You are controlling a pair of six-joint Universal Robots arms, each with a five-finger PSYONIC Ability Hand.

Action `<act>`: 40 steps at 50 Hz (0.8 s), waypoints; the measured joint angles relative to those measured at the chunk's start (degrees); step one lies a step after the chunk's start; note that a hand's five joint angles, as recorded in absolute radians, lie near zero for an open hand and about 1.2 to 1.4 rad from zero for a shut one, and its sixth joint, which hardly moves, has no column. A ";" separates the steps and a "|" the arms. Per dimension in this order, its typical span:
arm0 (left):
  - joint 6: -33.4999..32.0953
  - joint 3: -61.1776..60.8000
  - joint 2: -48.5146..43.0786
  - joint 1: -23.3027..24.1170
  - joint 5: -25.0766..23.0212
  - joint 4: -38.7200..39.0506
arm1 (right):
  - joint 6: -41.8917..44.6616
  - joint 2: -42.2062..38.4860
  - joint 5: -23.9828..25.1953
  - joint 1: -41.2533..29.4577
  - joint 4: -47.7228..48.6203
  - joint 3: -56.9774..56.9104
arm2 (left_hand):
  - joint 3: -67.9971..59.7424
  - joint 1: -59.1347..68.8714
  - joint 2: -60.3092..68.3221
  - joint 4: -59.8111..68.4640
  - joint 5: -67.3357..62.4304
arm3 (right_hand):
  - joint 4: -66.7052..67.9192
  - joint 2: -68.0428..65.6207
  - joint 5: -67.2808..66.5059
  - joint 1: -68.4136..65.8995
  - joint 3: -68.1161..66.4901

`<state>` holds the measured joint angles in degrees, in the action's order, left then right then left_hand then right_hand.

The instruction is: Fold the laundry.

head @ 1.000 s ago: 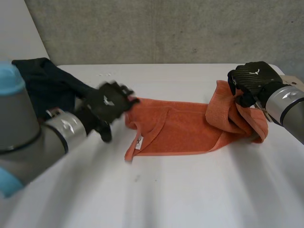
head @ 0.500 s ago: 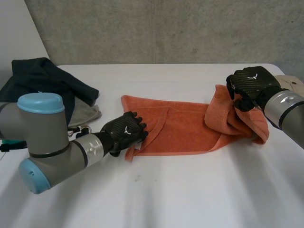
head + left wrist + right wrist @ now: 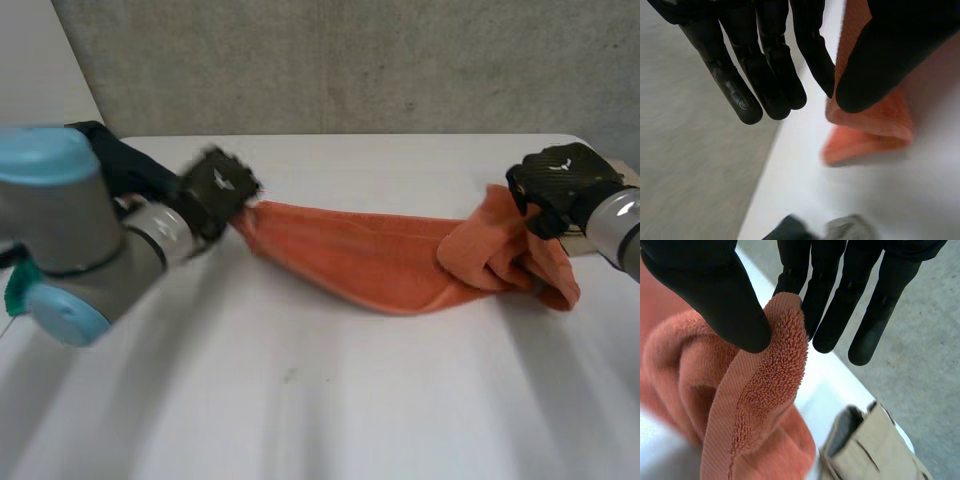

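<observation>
Orange towel (image 3: pixel 380 265) strung across the white surface (image 3: pixel 330 400), pinched at its nine o'clock end in left hand (image 3: pixel 218 188), three o'clock end in right hand (image 3: pixel 560 180)

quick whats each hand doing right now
Left hand: shut, pinching one end of the orange towel.
Right hand: shut, pinching the bunched other end of the same towel.

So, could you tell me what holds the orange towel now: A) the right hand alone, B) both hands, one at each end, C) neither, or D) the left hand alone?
B: the left hand pinches one end of the orange towel and the right hand pinches the other.
</observation>
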<state>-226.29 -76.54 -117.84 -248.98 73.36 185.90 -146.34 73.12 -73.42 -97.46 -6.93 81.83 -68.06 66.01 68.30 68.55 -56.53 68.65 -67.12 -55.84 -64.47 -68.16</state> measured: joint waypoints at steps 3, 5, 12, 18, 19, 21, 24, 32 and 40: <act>8.23 0.20 3.97 -2.05 2.85 -1.03 | 7.00 0.92 -0.49 1.06 -5.87 -0.15 | 0.00 0.00 0.00 0.01 0.00 | 0.00 0.00 0.00 0.00 0.00; 13.00 0.19 5.71 -3.20 4.36 -2.52 | 11.75 1.29 -0.84 1.52 -9.93 -0.20 | 0.00 0.00 0.00 0.01 0.00 | 0.00 0.00 0.00 0.00 0.00; 21.75 1.04 4.82 -4.63 5.82 -12.45 | 21.53 0.13 -2.47 1.57 -18.34 -1.29 | 0.00 0.00 0.02 0.01 0.00 | 0.00 0.00 0.00 0.00 0.00; 23.13 4.72 -2.55 -4.11 6.64 -20.02 | 16.38 -5.83 -3.39 0.32 -13.98 -4.21 | 0.00 0.00 0.11 0.02 0.00 | 0.00 0.00 0.00 0.00 0.00; 23.11 5.36 -3.46 -4.05 6.94 -20.40 | 15.35 -6.69 -3.45 0.19 -12.91 -4.60 | 0.00 0.00 0.11 0.02 0.00 | 0.00 0.00 0.00 0.00 0.00; 23.02 8.18 -6.91 -3.90 8.69 -21.32 | 12.30 -9.41 -3.70 -0.06 -8.95 -5.84 | 0.00 0.00 0.11 0.02 0.00 | 0.00 0.00 0.00 0.00 0.00; 23.03 12.50 -10.43 -3.82 11.42 -21.53 | 8.69 -12.79 -4.84 -0.06 -1.69 -7.56 | 0.00 0.00 0.10 0.02 0.00 | 0.00 0.00 0.00 0.00 0.00; 24.94 24.98 -12.89 -3.11 13.05 -19.26 | 3.23 -16.20 -7.05 -0.13 20.17 -12.34 | 0.00 0.00 0.11 0.03 0.01 | 0.01 0.00 0.00 0.00 -0.16; 30.05 48.04 -13.19 -2.56 14.98 -11.62 | -4.87 -16.75 -9.86 -0.17 41.68 -24.49 | -0.24 0.00 0.24 0.22 0.01 | 0.03 0.00 0.00 0.00 -0.16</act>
<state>-196.24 -28.50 -131.03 -251.54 88.34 174.28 -151.22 56.37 -83.28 -97.62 34.75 57.34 -68.30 66.01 68.54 68.77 -56.52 68.68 -67.12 -55.84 -64.47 -68.32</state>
